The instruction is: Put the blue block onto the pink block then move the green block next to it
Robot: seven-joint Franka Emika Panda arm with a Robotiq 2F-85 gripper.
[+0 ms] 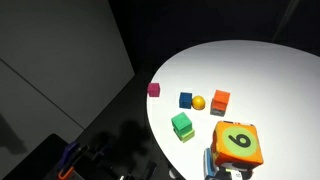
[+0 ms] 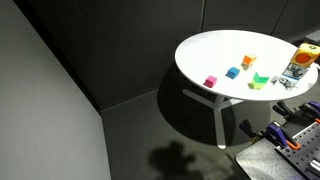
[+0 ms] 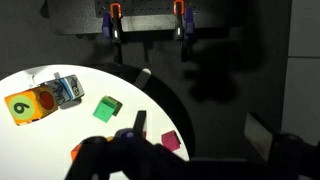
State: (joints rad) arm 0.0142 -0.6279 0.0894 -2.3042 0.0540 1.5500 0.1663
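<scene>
Tool: the tool [image 3: 128, 152] shows only in the wrist view, as a dark blurred shape at the lower edge; I cannot tell whether its jaws stand open or closed; all three task blocks lie on the desk or on another block, so it holds none of them

Pink block: the pink block [image 1: 153, 89] sits close to the rim of the white round desk [image 1: 260, 70]; nothing is on top of it; in the wrist view it lies just beside the tool's dark shape

Blue block: the blue block [image 1: 186, 100] rests on the desk near the pink block but apart from it, on the side toward the orange-red cube [image 1: 221, 100]; a yellow ball [image 1: 198, 102] is just beside it, on the face turned away from the pink block

Green block: the green block [image 1: 182, 125] lies farther from the pink block than the blue one, toward the orange die [image 1: 238, 143]; it sits on a light yellow-green block

Step in hand: by my judgement the first one, the reach for the blue block; the blue block is not stacked yet

Relation that decides: in the wrist view a small bluish patch at the upper border of the tool's shape may be the blue block, partly hidden; if so, it lies behind the tool's left finger, with the pink block close at one side; the carry would then be short

Risk: the ball stands so near that a jaw may knock it; it could roll toward the pink block
</scene>
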